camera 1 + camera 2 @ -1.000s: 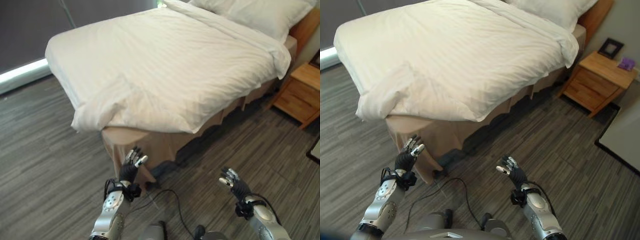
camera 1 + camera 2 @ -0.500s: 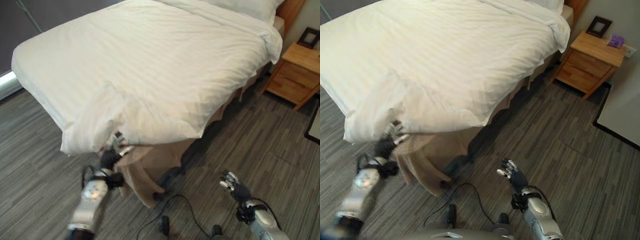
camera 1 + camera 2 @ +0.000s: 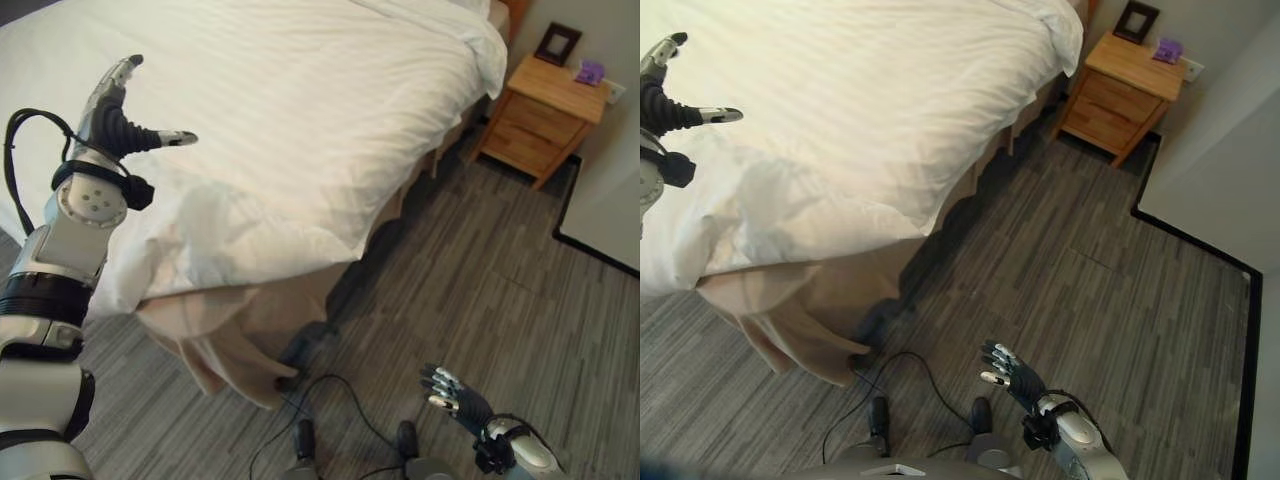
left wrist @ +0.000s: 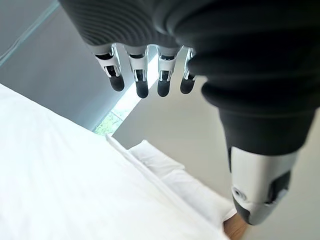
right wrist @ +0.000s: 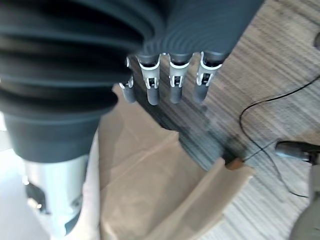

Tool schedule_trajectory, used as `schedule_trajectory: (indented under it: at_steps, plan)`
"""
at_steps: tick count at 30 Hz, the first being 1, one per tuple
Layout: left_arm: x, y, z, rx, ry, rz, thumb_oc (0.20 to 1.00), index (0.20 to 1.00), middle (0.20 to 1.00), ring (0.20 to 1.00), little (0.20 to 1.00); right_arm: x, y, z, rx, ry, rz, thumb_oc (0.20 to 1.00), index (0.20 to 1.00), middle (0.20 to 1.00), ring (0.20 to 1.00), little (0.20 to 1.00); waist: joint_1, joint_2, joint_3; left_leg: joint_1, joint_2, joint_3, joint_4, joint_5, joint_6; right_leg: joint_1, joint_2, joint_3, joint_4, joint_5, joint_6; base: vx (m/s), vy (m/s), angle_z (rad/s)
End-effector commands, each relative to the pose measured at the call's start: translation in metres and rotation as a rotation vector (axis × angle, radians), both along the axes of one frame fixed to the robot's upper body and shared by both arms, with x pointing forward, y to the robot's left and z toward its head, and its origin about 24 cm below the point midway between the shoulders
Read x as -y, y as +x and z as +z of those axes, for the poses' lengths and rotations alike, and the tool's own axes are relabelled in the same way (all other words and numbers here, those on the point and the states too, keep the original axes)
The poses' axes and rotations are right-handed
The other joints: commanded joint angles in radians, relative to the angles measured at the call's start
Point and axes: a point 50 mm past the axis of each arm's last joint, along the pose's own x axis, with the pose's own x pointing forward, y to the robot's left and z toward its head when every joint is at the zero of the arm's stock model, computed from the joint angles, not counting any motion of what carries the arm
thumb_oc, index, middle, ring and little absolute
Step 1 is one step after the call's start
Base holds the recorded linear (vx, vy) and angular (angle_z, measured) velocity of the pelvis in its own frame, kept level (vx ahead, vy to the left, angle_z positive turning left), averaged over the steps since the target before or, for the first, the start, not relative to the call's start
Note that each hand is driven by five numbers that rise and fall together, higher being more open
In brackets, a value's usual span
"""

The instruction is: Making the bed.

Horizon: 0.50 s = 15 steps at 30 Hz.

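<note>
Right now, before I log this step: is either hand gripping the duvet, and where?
Nothing is held. The left hand is raised open above the white duvet; the right hand hangs open over the floor.

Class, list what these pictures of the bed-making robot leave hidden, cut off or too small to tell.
- The pillow: in the left wrist view its far end is covered by the left hand.
- The bed's far side: cut off by the left eye view's top edge, so the white duvet there is unseen.
- The small purple thing on the nightstand: too small to identify.
- The bed skirt: what lies under it is hidden.
</note>
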Motion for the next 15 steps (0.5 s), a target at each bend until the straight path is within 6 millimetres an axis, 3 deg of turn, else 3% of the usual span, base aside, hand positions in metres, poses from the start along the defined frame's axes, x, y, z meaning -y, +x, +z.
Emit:
schedule_trajectory:
  at_steps: [1,5,9,15]
  plan:
    - [-0.030,-0.008,0.046,0.136,-0.092,0.163,1.000,1.000,1.000,1.000,1.000,0.008,0.021,0.022,0.113,0.041,-0.005,1.000,1.000,1.000,1.000,1.000,0.015,0.023,0.057,0.045,-0.005,-0.003,0.008,-0.016,-0.019,0.013,0.028,-0.008,0.012,-0.022,0.060,0.00,0.000,0.00]
    - [-0.048,-0.017,0.074,0.220,-0.216,0.285,1.000,1.000,1.000,1.000,1.000,0.003,0.023,0.024,0.108,0.066,-0.004,1.000,1.000,1.000,1.000,1.000,0.004,0.004,0.087,0.008,0.002,0.004,0.008,-0.008,-0.021,-0.029,0.034,0.003,0.012,-0.002,0.067,-0.01,0.023,-0.07]
    - [-0.068,-0.034,0.085,0.256,-0.220,0.381,1.000,1.000,1.000,1.000,1.000,-0.004,0.026,0.027,0.115,0.092,0.025,1.000,1.000,1.000,1.000,1.000,0.010,-0.009,0.087,-0.002,0.005,0.013,0.008,-0.012,-0.019,-0.045,0.036,0.011,0.012,0.002,0.072,0.02,0.021,-0.14]
    - [-0.081,-0.046,0.090,0.270,-0.222,0.438,1.000,1.000,1.000,1.000,1.000,-0.008,0.029,0.028,0.123,0.097,0.052,1.000,1.000,1.000,1.000,1.000,0.018,-0.017,0.093,-0.004,0.004,0.015,0.008,-0.017,-0.016,-0.056,0.035,0.014,0.012,0.004,0.075,0.01,0.010,-0.01]
